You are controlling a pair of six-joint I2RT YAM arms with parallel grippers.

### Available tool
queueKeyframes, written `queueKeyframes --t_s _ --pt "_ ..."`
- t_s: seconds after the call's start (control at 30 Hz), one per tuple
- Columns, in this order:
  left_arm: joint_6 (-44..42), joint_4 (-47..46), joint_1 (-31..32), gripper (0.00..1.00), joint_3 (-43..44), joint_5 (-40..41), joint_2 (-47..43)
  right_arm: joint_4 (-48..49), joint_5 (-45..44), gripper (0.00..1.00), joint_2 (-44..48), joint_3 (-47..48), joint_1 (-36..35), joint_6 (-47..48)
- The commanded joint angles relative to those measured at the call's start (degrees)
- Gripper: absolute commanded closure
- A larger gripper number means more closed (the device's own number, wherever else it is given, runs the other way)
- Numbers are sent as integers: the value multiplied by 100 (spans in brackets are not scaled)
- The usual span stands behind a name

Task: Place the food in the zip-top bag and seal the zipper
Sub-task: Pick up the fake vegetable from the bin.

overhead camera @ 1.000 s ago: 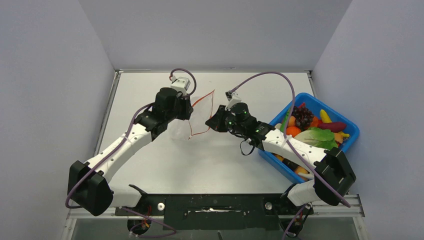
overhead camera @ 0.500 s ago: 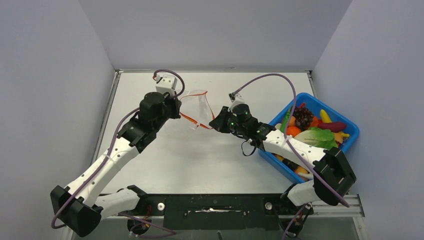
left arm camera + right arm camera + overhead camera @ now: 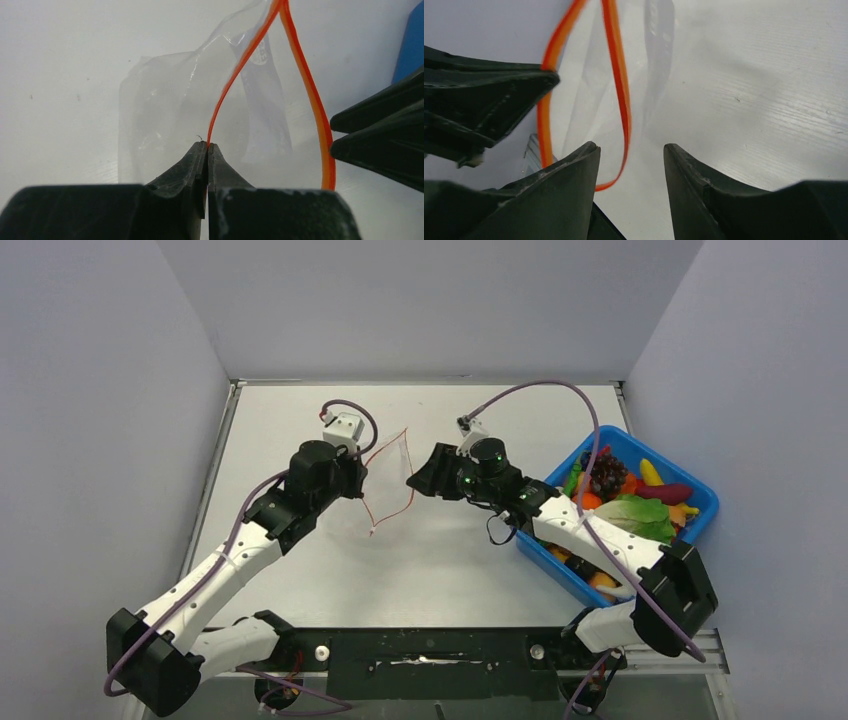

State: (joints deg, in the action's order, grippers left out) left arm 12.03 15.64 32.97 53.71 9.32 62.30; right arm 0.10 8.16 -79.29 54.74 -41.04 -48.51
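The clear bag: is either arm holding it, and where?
Left gripper pinches the zip-top bag by one lip of its zipper; right gripper is open.

Lab test booth: bare grey walls (image 3: 100, 390) enclose white table (image 3: 430, 570).

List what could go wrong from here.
1. The left gripper pinches the zipper only at its fingertips, so the bag might slip free.
2. The right gripper is open at the other lip. When it closes, it could miss that thin strip.
3. The food is all in the bin. The bag's limp, narrow mouth could make loading fumble.
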Motion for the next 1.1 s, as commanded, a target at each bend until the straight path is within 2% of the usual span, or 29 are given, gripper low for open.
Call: queueKeyframes --t_s 0.0,0.13,0.43,0.57,0.67,0.93,1.07 --pt "127 -168 16 100 -38 -350 -144 -332 255 45 555 603 99 228" --pt "193 -108 16 100 -73 -331 -155 -978 -124 37 839 780 188 630" --pt "149 315 10 100 -206 -191 -451 -2848 -2141 40 1374 1233 354 1520" --pt "116 422 15 100 -303 -137 -620 -4045 -3161 41 1408 1549 570 1445" --pt "107 366 16 100 -495 -143 -745 -4551 -3691 41 1490 1547 739 1293" --pt "54 354 12 100 -681 -335 -880 -4938 -3742 47 1254 1345 1623 1932" --pt "83 269 15 100 -756 -570 -1037 -4774 -3728 49 1104 1136 2006 2047"
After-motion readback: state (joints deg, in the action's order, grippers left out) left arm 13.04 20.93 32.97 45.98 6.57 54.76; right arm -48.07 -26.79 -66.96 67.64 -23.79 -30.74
